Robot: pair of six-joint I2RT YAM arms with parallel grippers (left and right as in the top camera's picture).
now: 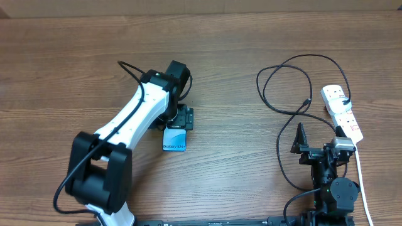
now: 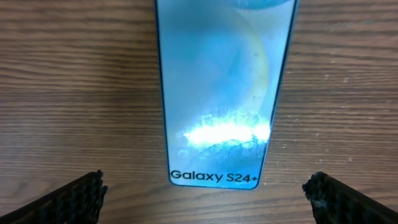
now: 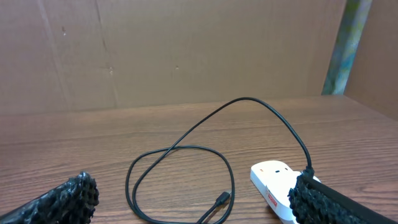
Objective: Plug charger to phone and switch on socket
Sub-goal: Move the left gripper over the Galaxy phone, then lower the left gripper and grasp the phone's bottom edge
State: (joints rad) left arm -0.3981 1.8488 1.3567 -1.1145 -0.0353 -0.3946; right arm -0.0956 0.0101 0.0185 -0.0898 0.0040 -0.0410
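Observation:
The phone (image 1: pixel 175 140) lies flat on the wooden table, its light blue screen up and the "Galaxy S24+" text at its near end; it fills the middle of the left wrist view (image 2: pixel 217 93). My left gripper (image 1: pixel 182 119) hovers over it, open and empty (image 2: pixel 208 200), with its fingers wide apart on either side of the text end. The black charger cable (image 1: pixel 282 81) loops on the right, and its connector tip (image 1: pixel 306 102) lies free on the table (image 3: pixel 222 199). The white socket strip (image 1: pixel 342 112) lies at the far right (image 3: pixel 273 180). My right gripper (image 1: pixel 318 143) is open and empty (image 3: pixel 193 208), short of the cable loop.
The strip's white cord (image 1: pixel 361 182) runs down to the front edge beside the right arm's base. A brown cardboard wall (image 3: pixel 186 50) stands behind the table.

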